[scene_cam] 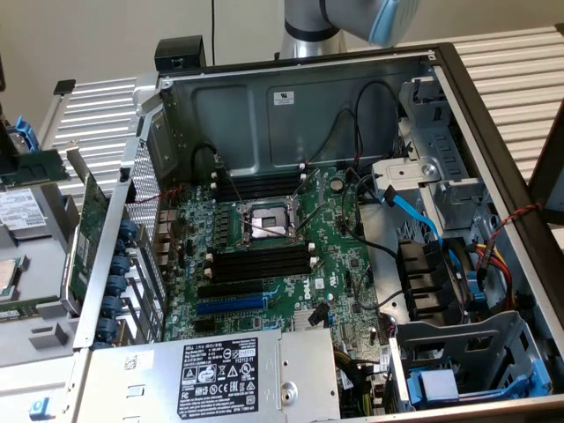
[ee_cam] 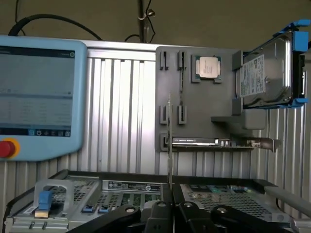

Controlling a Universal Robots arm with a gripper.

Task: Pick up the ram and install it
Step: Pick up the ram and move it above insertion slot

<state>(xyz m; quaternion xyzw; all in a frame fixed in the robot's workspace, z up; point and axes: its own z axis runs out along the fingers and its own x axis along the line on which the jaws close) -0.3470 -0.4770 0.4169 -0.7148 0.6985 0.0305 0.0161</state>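
Ram (ee_cam: 169, 145), edge-on, pointed straight toward twelve o'clock from the gripper (ee_cam: 169, 208) pinching it, above the computer case (ee_cam: 121, 187) and ribbed metal table (ee_cam: 121, 107).

a robot lab: open pc case (scene_cam: 291, 115) on a ribbed metal table (scene_cam: 502, 62), a robot arm (scene_cam: 308, 26), a teach pendant (ee_cam: 39, 92).

Silver-grey cylindrical arm (scene_cam: 304, 26) with a light-blue joint cap (scene_cam: 388, 19) — its gripper (ee_cam: 170, 201) is matt black, with rounded pivot links.
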